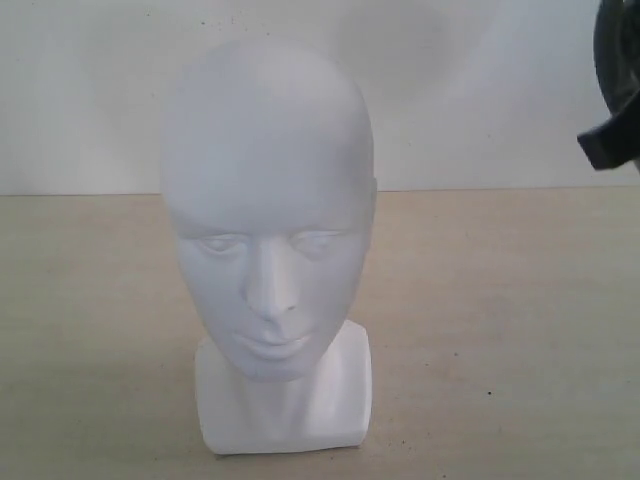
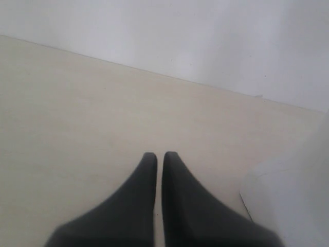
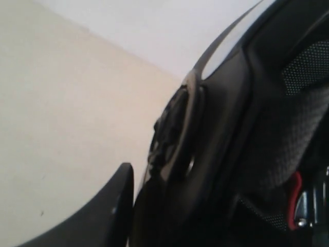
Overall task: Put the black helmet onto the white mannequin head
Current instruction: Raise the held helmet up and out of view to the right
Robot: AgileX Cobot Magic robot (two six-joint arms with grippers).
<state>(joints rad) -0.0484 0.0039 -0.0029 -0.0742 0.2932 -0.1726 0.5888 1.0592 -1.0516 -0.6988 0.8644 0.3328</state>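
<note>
Beginning at the left: hovering low over the pale beige tabletop [image 2: 77, 103] with the left gripper [image 2: 159, 157] pinched to a sliver of a gap, carrying nothing, probably parking clear of the work. Catching a white squarish edge just beside those dark fingers [image 2: 139, 195], likely the base of the glossy white bald plastic mannequin head [image 1: 268, 200]. Standing upright mid-table, facing the exterior camera, crown bare.

Moving right: clamping the matte black open-face helmet [image 1: 615, 90] at its rim with the right gripper [image 3: 123, 206], with one finger pressing on the outer shell and the other hidden inside. Holding it aloft at about crown height, well apart from the head. Showing padded lining and a red buckle clip [image 3: 294, 200] just beyond the finger. Gripping at the rim, seemingly, to leave the opening free for lowering over the crown.

Finding no brand, label or readable writing anywhere.
</note>
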